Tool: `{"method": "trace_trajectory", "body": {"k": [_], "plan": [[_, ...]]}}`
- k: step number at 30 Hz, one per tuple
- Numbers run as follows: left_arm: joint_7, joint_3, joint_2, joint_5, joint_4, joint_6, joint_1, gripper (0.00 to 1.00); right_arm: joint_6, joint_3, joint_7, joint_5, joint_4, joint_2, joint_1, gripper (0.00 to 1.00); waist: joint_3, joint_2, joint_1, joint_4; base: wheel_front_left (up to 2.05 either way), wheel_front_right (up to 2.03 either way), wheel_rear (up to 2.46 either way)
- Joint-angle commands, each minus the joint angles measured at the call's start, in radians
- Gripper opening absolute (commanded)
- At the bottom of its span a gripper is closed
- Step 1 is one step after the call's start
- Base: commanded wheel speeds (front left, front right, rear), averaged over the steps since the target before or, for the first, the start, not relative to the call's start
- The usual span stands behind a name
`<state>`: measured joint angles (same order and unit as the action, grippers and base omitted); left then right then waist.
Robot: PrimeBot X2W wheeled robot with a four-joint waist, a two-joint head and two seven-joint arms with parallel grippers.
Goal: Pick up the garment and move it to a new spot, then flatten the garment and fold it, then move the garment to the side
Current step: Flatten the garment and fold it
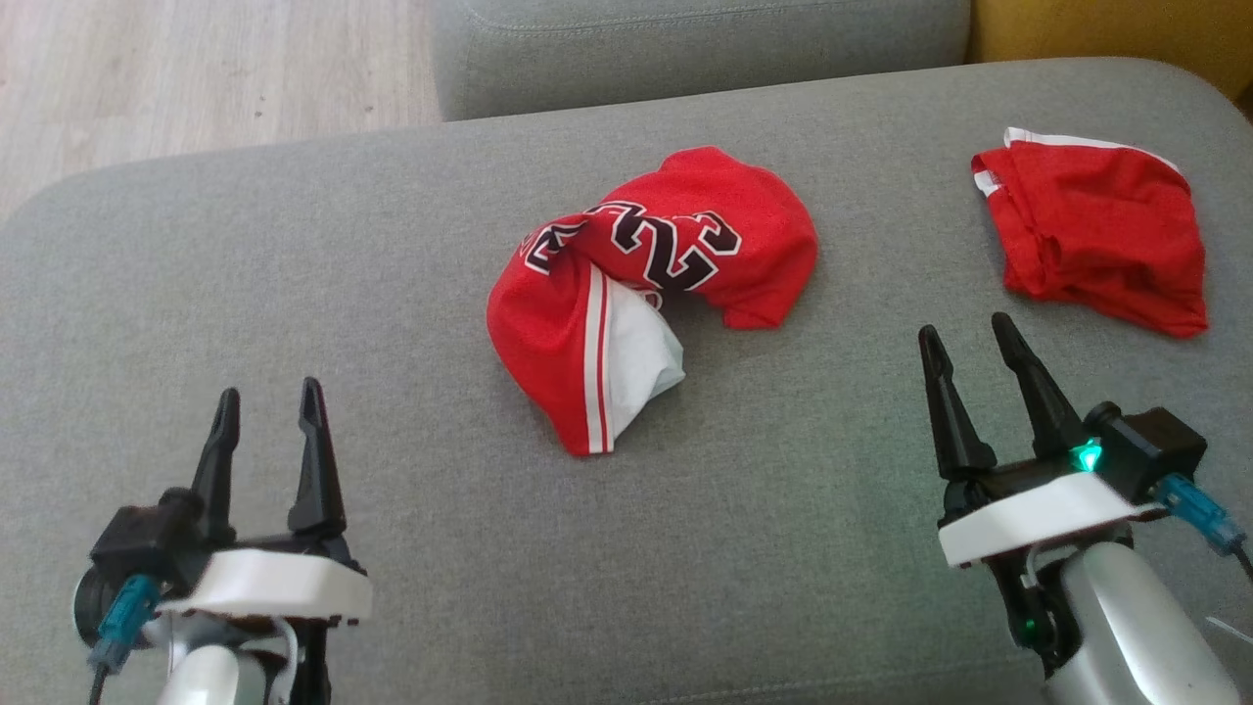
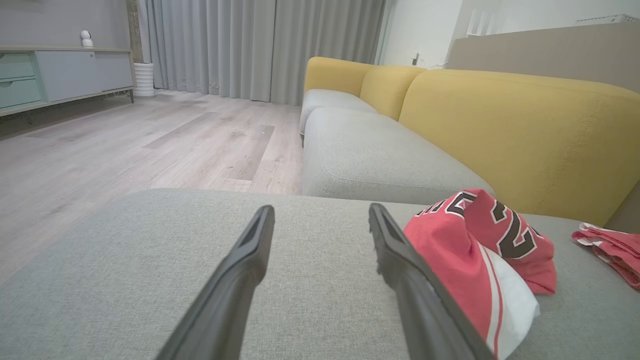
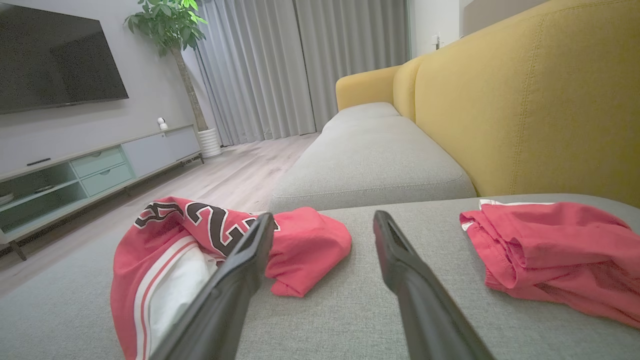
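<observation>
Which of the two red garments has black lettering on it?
The crumpled red jersey mid-cushion; the red garment on the right shows just white trim.

Grey sofa cushion (image 1: 294,294) in foreground; second grey seat cushion (image 2: 370,160) beyond it; yellow backrest (image 3: 525,100) along their right side. Red shorts (image 1: 1096,235) with white trim, loosely folded, near foreground cushion's right end. Pale wood floor (image 2: 125,145) to the left; grey curtains (image 3: 300,65) at far wall; television (image 3: 55,60) above low cabinet (image 3: 100,165); small white device (image 3: 161,123) on cabinet top; plant (image 3: 170,25) in white ribbed pot (image 3: 209,142) beside curtains.
</observation>
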<state>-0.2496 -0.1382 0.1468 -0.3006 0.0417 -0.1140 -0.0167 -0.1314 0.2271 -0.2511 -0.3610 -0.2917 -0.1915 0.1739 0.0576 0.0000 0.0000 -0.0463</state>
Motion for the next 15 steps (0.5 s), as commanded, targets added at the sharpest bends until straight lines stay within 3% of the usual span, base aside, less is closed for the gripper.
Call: {"method": "trace_trajectory", "body": {"k": [1,10,15], "plan": [[-0.012,0.048,0.002,0.007,-0.024,0.004,0.037,1.0,0.001,0.021,-0.011,-0.005,0.031,-0.011,0.039,1.0,0.001,0.0,0.0,0.0,0.0,0.0,0.0],[-0.012,0.057,-0.016,0.022,-0.008,0.028,0.052,1.0,0.001,0.019,-0.011,-0.005,0.031,-0.01,0.047,1.0,0.01,0.0,0.0,0.004,0.0,0.0,0.0],[0.026,-0.005,-0.042,-0.004,0.029,0.072,0.09,1.0,0.001,-0.001,-0.011,-0.003,0.039,-0.015,0.058,1.0,0.021,0.0,0.0,0.001,0.0,0.0,0.0]]}}
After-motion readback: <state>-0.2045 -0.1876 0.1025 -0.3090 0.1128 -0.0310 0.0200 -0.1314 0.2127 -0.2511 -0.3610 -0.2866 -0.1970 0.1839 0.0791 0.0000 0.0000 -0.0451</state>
